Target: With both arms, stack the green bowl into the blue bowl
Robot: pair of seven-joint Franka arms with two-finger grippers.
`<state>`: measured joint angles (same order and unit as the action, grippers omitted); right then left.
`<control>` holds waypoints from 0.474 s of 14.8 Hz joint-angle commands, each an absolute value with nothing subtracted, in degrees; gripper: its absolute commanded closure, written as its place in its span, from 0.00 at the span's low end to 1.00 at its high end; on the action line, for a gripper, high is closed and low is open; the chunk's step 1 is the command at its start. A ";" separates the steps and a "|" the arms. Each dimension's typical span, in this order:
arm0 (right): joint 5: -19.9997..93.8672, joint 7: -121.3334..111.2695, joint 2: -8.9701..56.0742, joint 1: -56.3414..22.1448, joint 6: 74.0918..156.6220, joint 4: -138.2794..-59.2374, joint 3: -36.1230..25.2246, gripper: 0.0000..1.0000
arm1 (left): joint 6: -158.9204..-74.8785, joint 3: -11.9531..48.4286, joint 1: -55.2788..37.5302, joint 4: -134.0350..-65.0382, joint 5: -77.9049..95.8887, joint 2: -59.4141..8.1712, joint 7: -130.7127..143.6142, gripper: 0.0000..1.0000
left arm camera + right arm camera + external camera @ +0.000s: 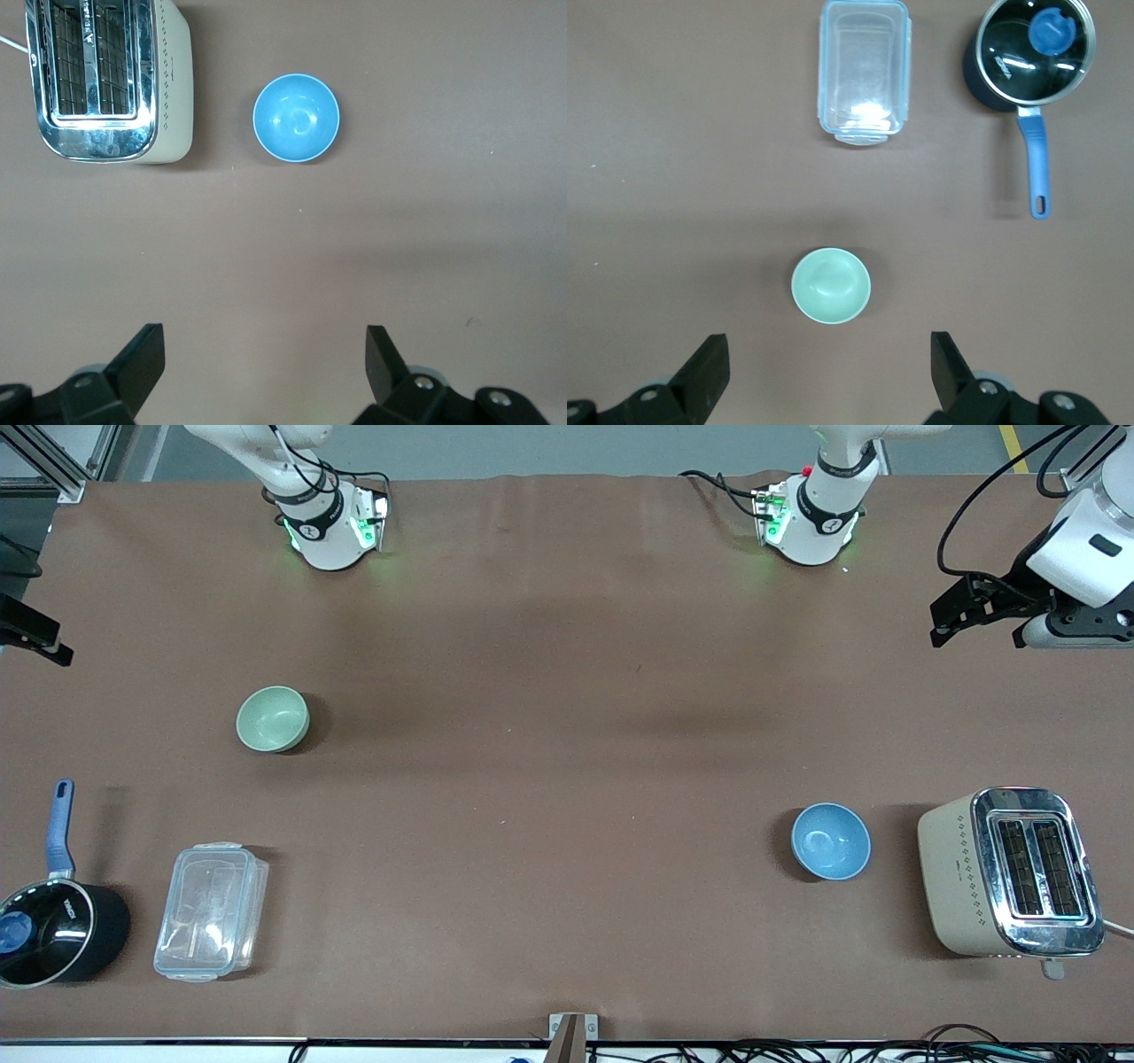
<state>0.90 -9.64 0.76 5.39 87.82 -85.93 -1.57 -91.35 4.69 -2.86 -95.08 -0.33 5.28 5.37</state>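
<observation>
Left end effector (264,372) splayed, raised; right end effector (829,372) likewise

A brown cloth covers the worktop (567,646) from edge to edge, with faint creases along the edge nearest the arm bases. Above that edge runs a strip of grey floor (549,447) with a yellow line (1008,444) at one corner and an aluminium frame (53,460) at the other. Black cables (886,1052) trail along the worktop's near edge, where a small metal bracket (572,1027) sits at the middle.

White jointed arms (828,505) — dark grey bands, black cables, green base lights — black end effectors.
</observation>
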 commanded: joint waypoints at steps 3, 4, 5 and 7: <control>0.44 -1.85 -0.44 0.44 88.68 -89.55 -1.23 0.00 | -90.09 4.48 -1.76 -92.47 -0.53 3.17 3.95 0.00; 0.44 -1.85 -0.61 0.70 88.77 -89.39 -1.32 0.00 | -90.09 4.48 -1.67 -91.50 -0.53 1.95 3.96 0.00; 0.70 -1.93 -0.62 0.96 88.77 -89.21 -1.58 0.00 | -90.09 4.48 -1.67 -90.45 -0.53 0.02 4.04 0.00; 1.05 -1.93 -0.27 1.23 88.86 -89.82 -1.93 0.00 | -90.26 4.48 -1.76 -90.79 -0.53 -3.15 4.30 0.00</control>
<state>0.77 -2.48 0.76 0.53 88.10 -87.96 -1.58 -91.34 4.60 -1.66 -93.43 -0.33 1.58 5.26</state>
